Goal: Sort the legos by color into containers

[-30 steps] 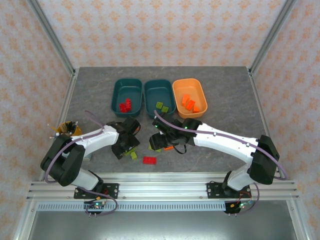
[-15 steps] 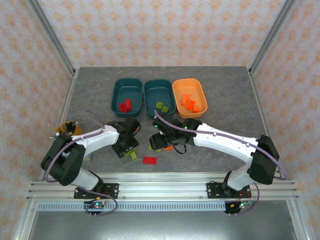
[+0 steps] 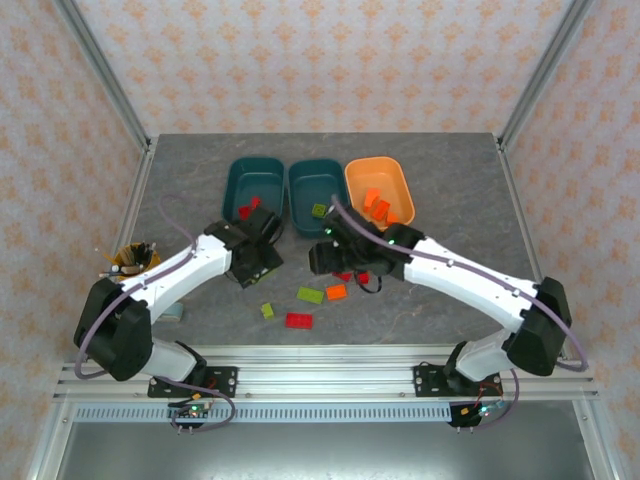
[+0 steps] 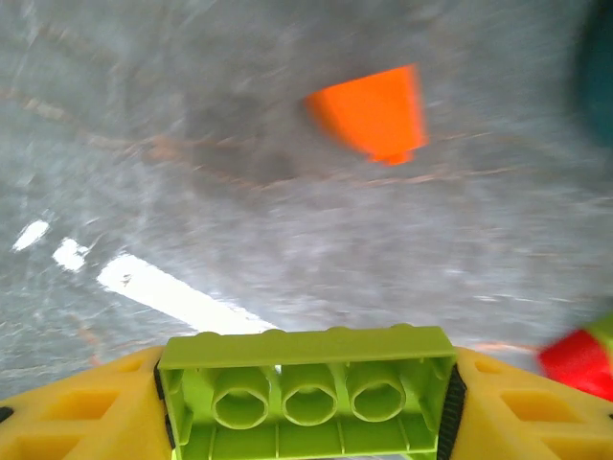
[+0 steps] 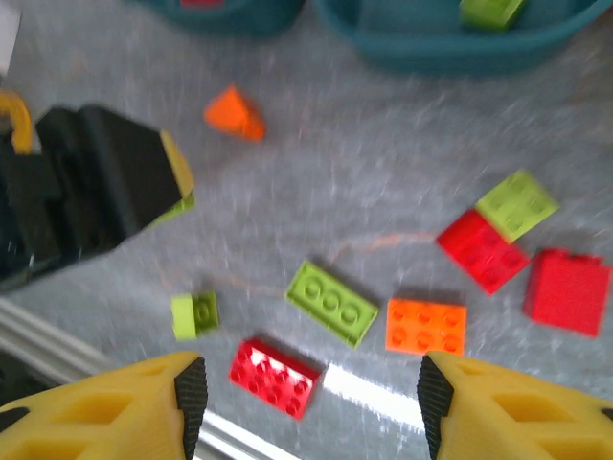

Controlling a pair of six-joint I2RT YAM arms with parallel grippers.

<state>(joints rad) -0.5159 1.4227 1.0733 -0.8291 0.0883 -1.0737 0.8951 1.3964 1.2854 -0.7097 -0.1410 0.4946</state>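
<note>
- A yellow cup (image 3: 133, 258) stands on the grey bench (image 3: 200, 180), well to the left of the middle teal tub (image 3: 318, 178).
- The left arm (image 3: 180, 275) reaches toward the front-left of the middle teal tub. The left jaws are clenched on a lime brick (image 4: 306, 398), which sits crosswise between the yellow fingers (image 4: 86, 412) with its hollow underside facing the wrist camera.
- The left teal tub (image 3: 255, 178) sits just beside the middle teal tub on its left and holds red bricks (image 3: 244, 211).
- An orange wedge (image 5: 237, 113) lies on the bench near the middle teal tub's front-left corner.
- The middle teal tub holds a green brick (image 3: 318, 210).
- Loose pieces lie on the bench in front of the middle teal tub: a small green brick (image 3: 268, 311), a red brick (image 3: 298, 320), a long green brick (image 3: 310, 295) and an orange brick (image 3: 336, 292). A red-and-green pair (image 5: 498, 230) and a red cube (image 5: 567, 289) lie further right.
- The right jaws hang over these pieces, just in front of the middle teal tub. They are spread apart with nothing between them.
- The orange tub (image 3: 352, 185) sits just beside the middle teal tub on its right and holds orange bricks (image 3: 377, 204).
- The right arm (image 3: 460, 280) stretches in from the right of the middle teal tub.
</note>
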